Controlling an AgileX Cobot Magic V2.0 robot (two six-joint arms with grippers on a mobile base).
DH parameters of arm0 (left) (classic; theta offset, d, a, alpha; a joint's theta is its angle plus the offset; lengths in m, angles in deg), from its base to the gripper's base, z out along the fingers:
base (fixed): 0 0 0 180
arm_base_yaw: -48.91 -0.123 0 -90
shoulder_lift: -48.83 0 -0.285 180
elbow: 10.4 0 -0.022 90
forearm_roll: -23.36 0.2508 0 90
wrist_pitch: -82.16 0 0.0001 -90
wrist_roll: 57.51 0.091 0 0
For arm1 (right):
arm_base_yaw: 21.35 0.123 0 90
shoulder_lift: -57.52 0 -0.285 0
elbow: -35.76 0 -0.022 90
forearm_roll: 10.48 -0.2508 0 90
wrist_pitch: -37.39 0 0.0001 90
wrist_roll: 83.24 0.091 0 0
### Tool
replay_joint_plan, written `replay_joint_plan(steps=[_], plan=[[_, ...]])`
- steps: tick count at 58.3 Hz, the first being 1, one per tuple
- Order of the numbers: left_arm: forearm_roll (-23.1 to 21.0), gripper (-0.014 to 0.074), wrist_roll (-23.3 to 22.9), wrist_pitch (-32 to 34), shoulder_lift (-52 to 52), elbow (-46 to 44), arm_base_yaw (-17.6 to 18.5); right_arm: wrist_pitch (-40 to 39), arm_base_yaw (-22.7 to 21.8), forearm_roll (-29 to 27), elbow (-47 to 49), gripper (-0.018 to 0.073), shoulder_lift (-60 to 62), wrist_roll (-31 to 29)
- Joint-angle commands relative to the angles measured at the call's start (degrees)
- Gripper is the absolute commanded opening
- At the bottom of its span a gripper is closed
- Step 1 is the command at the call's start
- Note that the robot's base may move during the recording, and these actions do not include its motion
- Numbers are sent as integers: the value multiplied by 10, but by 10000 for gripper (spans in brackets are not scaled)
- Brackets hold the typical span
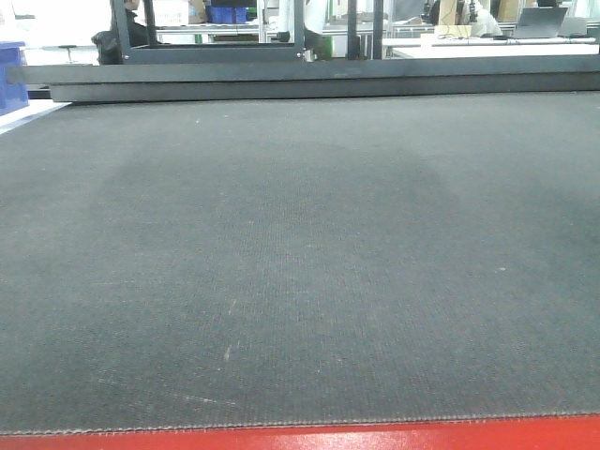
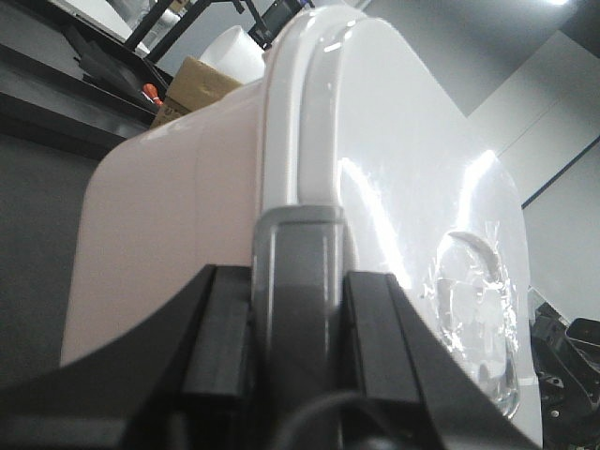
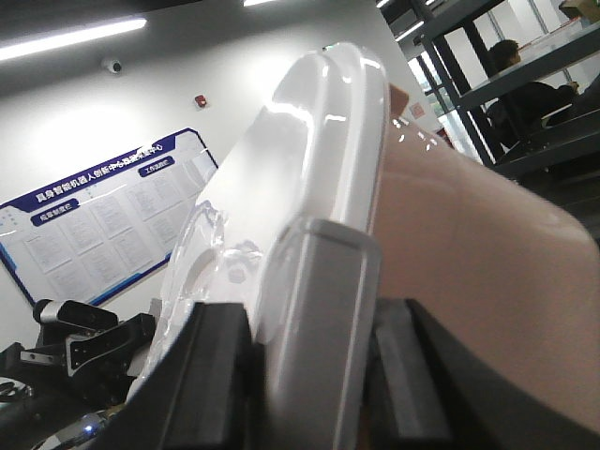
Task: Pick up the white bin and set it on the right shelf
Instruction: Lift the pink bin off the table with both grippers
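The white bin sits between the two arms and does not show in the front view over the dark mat, so it is probably lifted, though the close wrist views leave its height unclear. The left gripper is clenched on the grey latch at one end of the lid, and the right gripper likewise at the other end. The grab looks done; carrying the bin to the right shelf and setting it down remain

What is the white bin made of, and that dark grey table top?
The white bin looks like smooth plastic; its lid is glossy, mirroring the lights. The grey table top seems a dull rubbery or woven mat, judging by its fine ribbed texture.
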Motion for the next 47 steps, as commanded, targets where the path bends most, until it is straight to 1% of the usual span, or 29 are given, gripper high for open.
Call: replay_joint_plan(steps=[1,47], plan=[[-22,-118,16,-211,28,-23,41,180,27,-49,23,60,18,-9],[-22,-118,16,-211,28,-23,41,172,27,-49,23,60,18,-9]])
